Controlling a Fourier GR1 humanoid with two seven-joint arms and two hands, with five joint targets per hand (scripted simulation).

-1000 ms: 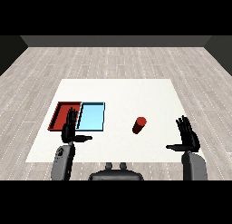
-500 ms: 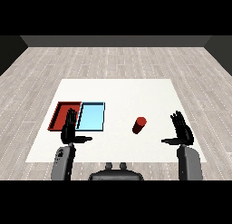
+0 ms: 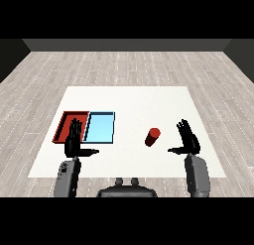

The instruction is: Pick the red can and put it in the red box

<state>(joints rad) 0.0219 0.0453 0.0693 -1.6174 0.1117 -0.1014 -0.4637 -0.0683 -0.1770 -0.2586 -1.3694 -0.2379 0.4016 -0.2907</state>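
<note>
The small red cylindrical can (image 3: 152,137) stands on the large white table (image 3: 134,102), right of the shallow red tray (image 3: 66,123), whose near edge the spread left hand (image 3: 74,142) hides; the right hand (image 3: 187,139), fingers straight, is near the can.

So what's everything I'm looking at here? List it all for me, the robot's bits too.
White table: one, white, centre of the grey wood-plank floor.
Red tray: one, red, left side of table.
Light blue tray: one, light blue, right beside the red tray.
Red can: one, red, standing right of centre, apart from both hands.
Left hand: one, black, open, at the red tray's near edge.
Right hand: one, black, open, right of the can.
</note>
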